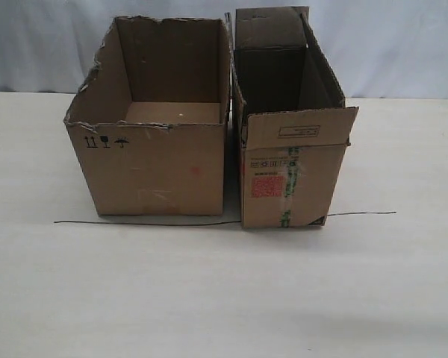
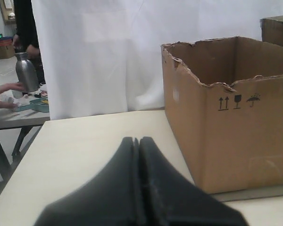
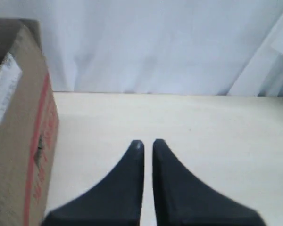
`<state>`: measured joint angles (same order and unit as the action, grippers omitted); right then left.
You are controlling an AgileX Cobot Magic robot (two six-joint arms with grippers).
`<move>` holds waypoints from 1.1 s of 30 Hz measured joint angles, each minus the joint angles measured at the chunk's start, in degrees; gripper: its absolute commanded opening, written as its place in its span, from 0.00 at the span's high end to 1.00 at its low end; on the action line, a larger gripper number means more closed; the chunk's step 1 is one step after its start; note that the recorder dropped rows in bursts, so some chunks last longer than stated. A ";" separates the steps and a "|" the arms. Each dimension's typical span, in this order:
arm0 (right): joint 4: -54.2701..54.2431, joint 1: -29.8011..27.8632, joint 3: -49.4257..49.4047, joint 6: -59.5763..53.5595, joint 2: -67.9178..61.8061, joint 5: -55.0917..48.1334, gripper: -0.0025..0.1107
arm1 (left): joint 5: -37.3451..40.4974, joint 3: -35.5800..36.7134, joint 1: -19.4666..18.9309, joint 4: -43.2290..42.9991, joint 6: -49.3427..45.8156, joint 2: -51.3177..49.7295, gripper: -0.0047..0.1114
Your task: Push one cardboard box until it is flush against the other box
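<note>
The cardboard box, narrow and tall with a red label and green-printed tape, stands right of centre on the table. Its side also shows in the right wrist view, and one corner in the left wrist view. The other box, wide with a torn rim and black symbols, stands just left of it. A thin dark gap shows between their front edges. My left gripper is shut and empty, off the wide box's outer side. My right gripper is shut to a narrow slit, empty, beside the narrow box.
A thin black line runs across the table under the boxes' front edges. A white curtain hangs behind. Beyond the table's left edge is a side table with a metal bottle and a person's hand.
</note>
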<state>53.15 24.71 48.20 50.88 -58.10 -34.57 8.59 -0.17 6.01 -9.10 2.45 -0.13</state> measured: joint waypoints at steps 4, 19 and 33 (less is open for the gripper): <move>-32.05 -18.79 4.35 -25.29 -16.78 11.57 0.93 | 0.00 0.00 0.00 0.00 0.00 0.00 0.96; -123.32 -34.37 10.01 -113.17 -45.81 -4.93 0.93 | 0.00 0.00 0.00 0.00 0.00 0.00 0.96; -143.39 -35.01 14.96 -128.72 -63.39 -21.68 0.93 | 0.00 0.00 0.00 0.02 0.00 0.00 0.96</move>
<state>-90.24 -10.30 63.16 -77.84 -121.48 -56.25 8.59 -0.17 6.01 -9.08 2.45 -0.13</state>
